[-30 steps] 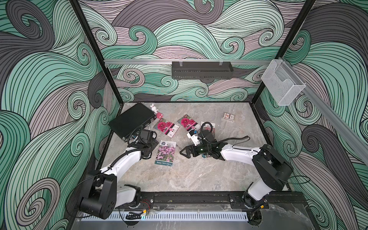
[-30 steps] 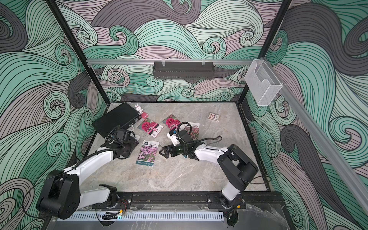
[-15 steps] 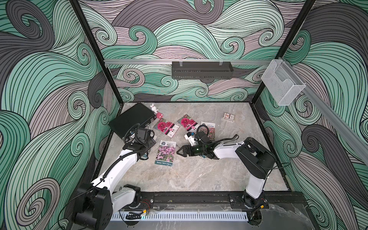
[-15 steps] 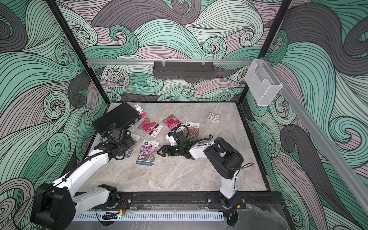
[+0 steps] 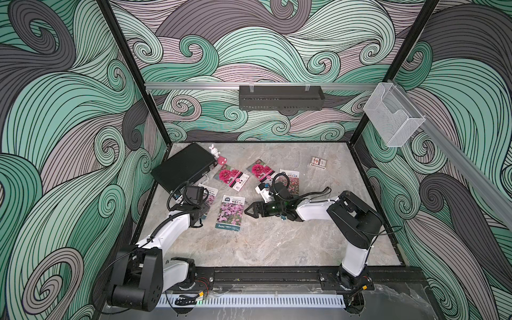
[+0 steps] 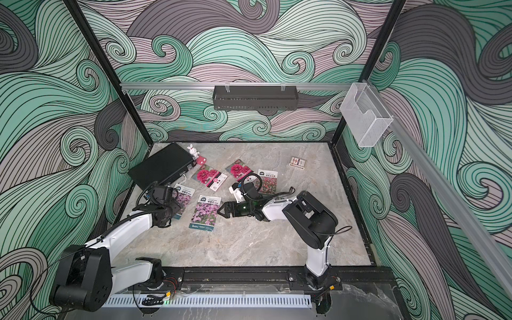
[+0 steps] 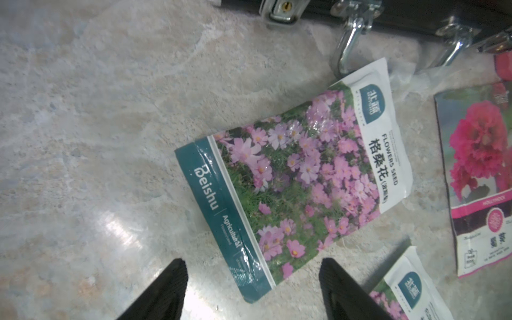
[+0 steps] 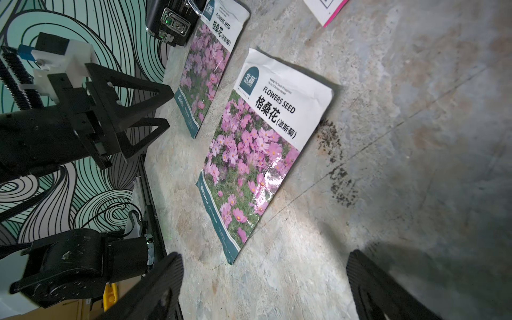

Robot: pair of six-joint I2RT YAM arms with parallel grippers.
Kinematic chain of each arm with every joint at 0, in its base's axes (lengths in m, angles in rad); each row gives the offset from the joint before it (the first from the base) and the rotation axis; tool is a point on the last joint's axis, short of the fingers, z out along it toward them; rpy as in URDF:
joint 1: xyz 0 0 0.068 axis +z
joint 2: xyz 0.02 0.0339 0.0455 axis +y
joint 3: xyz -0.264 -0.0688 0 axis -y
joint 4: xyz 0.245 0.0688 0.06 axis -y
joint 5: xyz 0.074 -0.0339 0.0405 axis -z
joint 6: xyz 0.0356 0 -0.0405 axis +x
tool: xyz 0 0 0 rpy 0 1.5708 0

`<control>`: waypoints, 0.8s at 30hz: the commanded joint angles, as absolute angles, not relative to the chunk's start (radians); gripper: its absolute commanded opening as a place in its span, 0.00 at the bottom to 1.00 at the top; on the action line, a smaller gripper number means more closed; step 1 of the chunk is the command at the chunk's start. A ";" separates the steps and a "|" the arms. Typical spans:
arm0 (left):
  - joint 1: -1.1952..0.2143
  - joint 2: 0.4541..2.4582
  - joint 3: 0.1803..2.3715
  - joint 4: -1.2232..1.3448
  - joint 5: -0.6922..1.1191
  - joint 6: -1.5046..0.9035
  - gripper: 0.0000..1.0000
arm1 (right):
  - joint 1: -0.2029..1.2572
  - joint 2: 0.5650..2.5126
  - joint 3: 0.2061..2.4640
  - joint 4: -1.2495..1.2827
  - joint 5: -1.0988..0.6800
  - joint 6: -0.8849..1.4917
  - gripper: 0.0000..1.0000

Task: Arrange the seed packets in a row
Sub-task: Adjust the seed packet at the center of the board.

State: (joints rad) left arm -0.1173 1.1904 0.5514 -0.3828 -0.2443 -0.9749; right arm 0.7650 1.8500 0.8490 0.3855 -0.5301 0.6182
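While the left gripper (image 7: 252, 270) hangs open over a purple-pink seed packet (image 7: 293, 177), the right gripper (image 8: 266, 257), likewise open, points at a second packet (image 8: 257, 155) on the worktop (image 8: 401, 133).

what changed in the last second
The right pincer crept towards the central glossy purple-flower seed packet as its elbow folded inward, uncovering the red-pink flower-field packet. The left pincer drifted slightly left above another purple-flower packet. Both are open, gripping nothing; no packet, nor the flat black case, moved.
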 commanded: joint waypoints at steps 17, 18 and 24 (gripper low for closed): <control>-0.127 1.264 0.486 -0.219 -0.143 -1.087 0.76 | 0.809 1.858 0.864 0.423 -0.460 0.594 0.94; -0.130 1.273 0.490 -0.214 -0.142 -1.086 0.75 | 0.810 1.858 0.863 0.423 -0.461 0.592 0.94; -0.180 1.310 0.519 -0.191 -0.155 -1.100 0.75 | 0.808 1.855 0.867 0.411 -0.453 0.580 0.94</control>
